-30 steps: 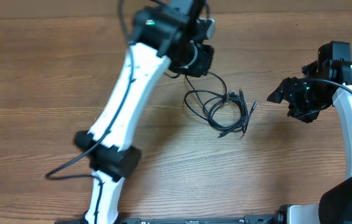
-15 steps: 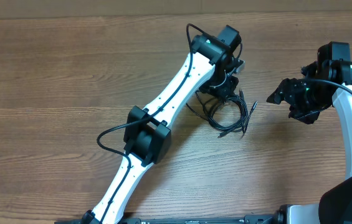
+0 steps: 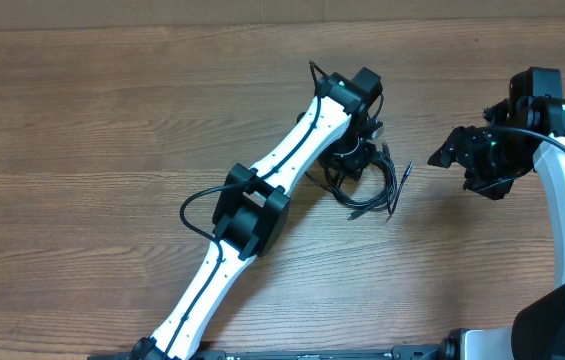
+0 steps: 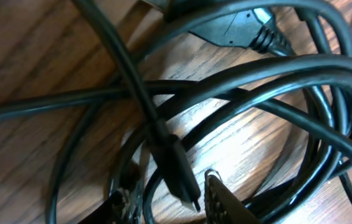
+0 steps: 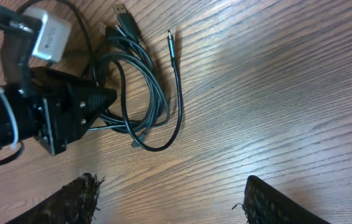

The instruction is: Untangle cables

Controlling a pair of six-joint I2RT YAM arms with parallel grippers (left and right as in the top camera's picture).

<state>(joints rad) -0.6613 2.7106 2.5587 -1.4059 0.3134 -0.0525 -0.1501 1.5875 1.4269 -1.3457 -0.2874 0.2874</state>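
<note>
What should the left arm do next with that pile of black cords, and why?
Probably close the left gripper on the plug-ended cord lying between its parted fingertips. The cables lie looped over one another, and the right gripper hangs open off to the side.

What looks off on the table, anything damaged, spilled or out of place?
Only the cables: a tangled heap on the table, loops crossing each other, plug ends pointing different ways. The left gripper sits over it, jaws apart around one plug end. No damage or spill shows. The right gripper is open, empty, off to the side.
</note>
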